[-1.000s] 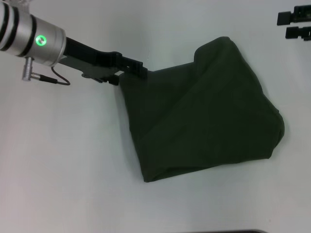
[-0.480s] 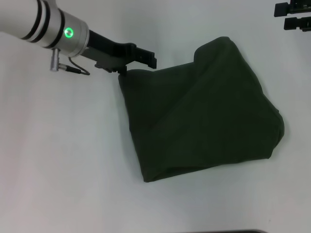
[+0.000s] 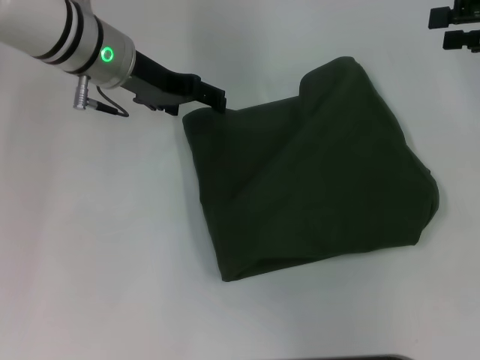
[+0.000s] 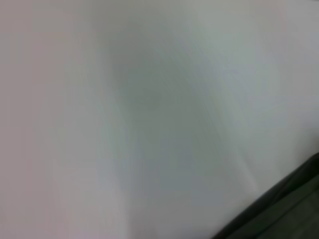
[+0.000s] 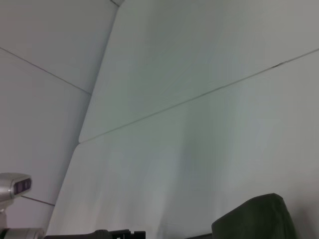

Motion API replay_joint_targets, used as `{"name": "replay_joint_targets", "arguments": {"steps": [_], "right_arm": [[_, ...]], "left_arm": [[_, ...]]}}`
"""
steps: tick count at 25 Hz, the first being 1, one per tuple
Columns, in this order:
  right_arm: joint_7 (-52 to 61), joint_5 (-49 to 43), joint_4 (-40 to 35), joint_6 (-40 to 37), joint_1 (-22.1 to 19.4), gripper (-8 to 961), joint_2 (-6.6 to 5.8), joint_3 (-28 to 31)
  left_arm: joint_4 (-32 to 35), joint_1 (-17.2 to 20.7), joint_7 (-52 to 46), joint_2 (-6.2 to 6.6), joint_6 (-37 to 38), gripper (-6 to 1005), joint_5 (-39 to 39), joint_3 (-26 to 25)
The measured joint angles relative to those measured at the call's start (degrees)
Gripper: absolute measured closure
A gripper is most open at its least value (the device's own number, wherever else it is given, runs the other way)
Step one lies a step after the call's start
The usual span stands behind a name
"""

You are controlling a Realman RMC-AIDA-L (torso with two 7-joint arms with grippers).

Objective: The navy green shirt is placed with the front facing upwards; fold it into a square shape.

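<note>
The navy green shirt [image 3: 315,180] lies folded into a rough four-sided bundle at the centre-right of the white table, with plain dark fabric facing up. My left gripper [image 3: 217,99] reaches in from the upper left, and its black tip sits at the shirt's far left corner, right on the fabric edge. The left wrist view shows only blurred table and a dark strip of the shirt [image 4: 284,214]. My right gripper [image 3: 436,28] is at the far right edge of the head view, off the shirt, open and holding nothing. The right wrist view catches one shirt corner [image 5: 254,216].
The white table [image 3: 97,247] spreads bare to the left of and in front of the shirt. A dark edge [image 3: 375,358] shows at the bottom of the head view. In the right wrist view, white wall panels rise behind the table, and the left arm [image 5: 15,186] shows low down.
My left arm came down a little and shifted slightly sideways, so its tip now rests at the shirt's far left corner. The shirt kept its shape. The right gripper barely moved.
</note>
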Motion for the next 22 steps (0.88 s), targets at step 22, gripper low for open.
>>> {"name": "replay_joint_targets", "arguments": {"steps": [22], "right_arm": [[0.0,0.2,0.2,0.0,-0.5,229,0.04,1.5]], "left_arm": [[-0.7,-1.5,0.4,-1.54,0.3,78,0.1,3.6]]}}
